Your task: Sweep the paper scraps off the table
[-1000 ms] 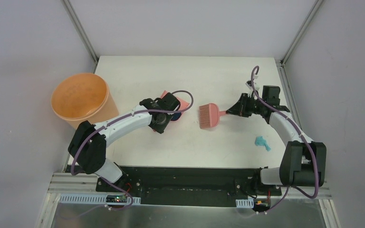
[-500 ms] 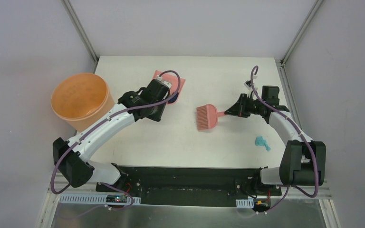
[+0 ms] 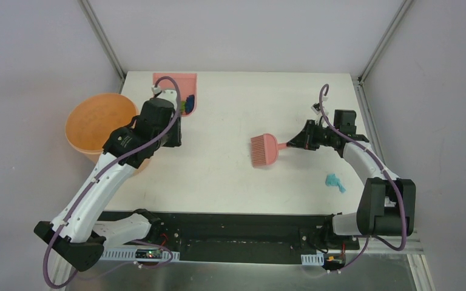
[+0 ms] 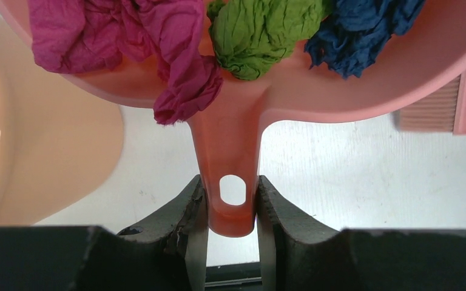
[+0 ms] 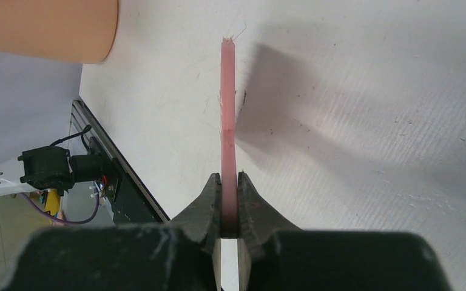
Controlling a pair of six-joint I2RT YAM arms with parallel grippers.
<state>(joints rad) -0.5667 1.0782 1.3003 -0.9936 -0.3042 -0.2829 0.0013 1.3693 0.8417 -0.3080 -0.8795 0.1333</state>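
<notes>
White table [image 3: 230,176], orange bucket [image 3: 100,124] at its left side. By the far left corner the left gripper [image 4: 229,203] pinches the handle of a pink dustpan [image 3: 173,82] holding magenta, green and blue paper scraps [image 4: 252,33]. Mid-table the right gripper [image 5: 229,209] clamps a pink brush [image 3: 265,149], with one teal scrap [image 3: 335,182] on the table nearby

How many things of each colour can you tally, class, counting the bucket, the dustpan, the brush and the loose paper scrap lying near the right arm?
Pink: 2, the dustpan and the brush
Orange: 1, the bucket
Teal: 1, the paper scrap
Total: 4
</notes>
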